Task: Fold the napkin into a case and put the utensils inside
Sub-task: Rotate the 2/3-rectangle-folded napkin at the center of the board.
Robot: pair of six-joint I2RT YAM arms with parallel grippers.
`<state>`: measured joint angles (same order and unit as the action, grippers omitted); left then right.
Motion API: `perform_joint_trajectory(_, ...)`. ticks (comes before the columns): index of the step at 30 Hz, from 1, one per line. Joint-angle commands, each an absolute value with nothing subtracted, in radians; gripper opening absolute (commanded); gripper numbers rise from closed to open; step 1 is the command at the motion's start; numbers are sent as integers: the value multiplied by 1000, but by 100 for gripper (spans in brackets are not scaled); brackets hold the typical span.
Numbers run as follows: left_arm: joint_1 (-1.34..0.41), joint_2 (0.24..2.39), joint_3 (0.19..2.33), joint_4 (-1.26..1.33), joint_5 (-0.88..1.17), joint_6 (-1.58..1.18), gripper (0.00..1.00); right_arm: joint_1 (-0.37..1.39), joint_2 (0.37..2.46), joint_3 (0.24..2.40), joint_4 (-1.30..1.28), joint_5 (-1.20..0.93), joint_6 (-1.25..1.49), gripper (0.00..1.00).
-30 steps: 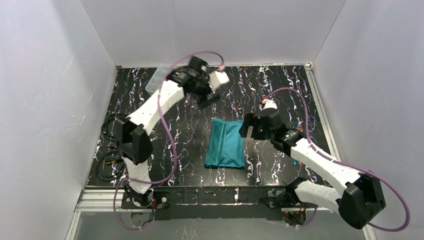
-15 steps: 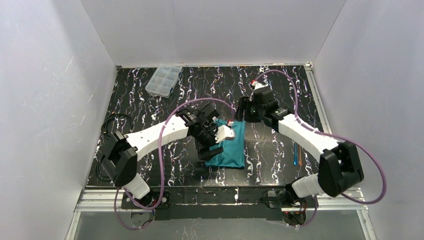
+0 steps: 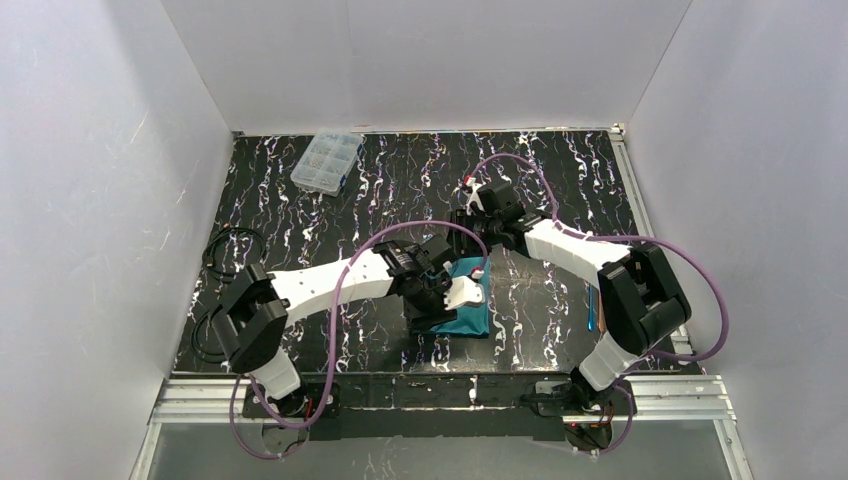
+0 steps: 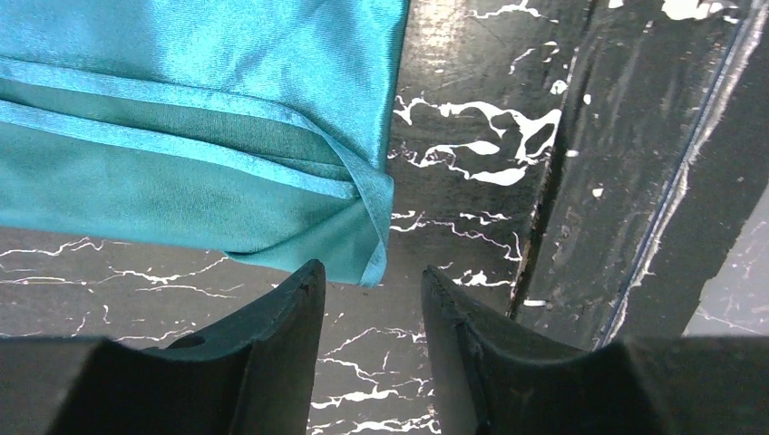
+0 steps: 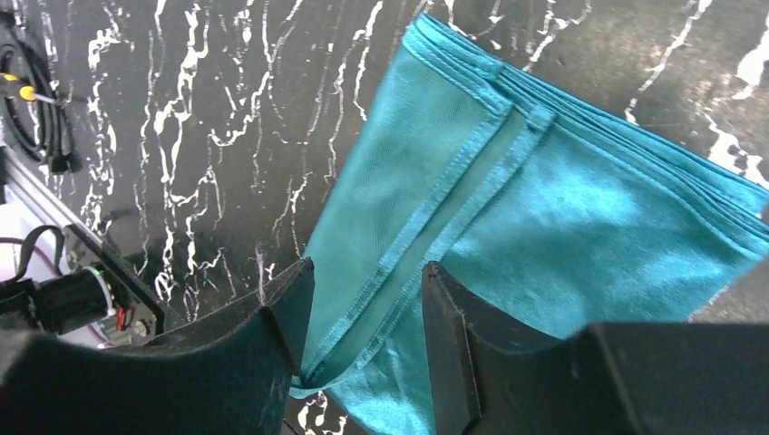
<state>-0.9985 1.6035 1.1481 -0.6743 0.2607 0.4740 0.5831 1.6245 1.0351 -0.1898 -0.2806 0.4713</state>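
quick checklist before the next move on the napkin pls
1. Napkin folded flat into a rectangle: ok.
2. Left gripper jaws apart, aimed at a corner of the napkin: ok. The corner lies just ahead of the fingertips, not between them.
3. Right gripper jaws apart, over the hemmed edge: ok.
4. Right fingers touching the cloth: cannot tell.
5. Utensils apart from the napkin, on the table to its right: ok.

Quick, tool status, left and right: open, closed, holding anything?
Left tool: open, holding nothing; napkin corner just beyond its tips.
Right tool: open over the napkin's hem, not clamped on it.
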Motion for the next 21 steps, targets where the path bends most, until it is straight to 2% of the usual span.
perform_joint_trajectory(1, -1000, 1645, 1160, -665, 240, 446, 41, 593, 1643, 1055, -114, -374, 465, 56)
perform_joint_trajectory(11, -1005, 1713, 1170, -624, 269, 418, 45, 622, 1739, 1074, -117, -434, 442, 54)
perform_joint_trajectory(21, -1037, 1765, 1156, -596, 288, 429, 28, 623, 1781, 1059, -106, -421, 433, 50)
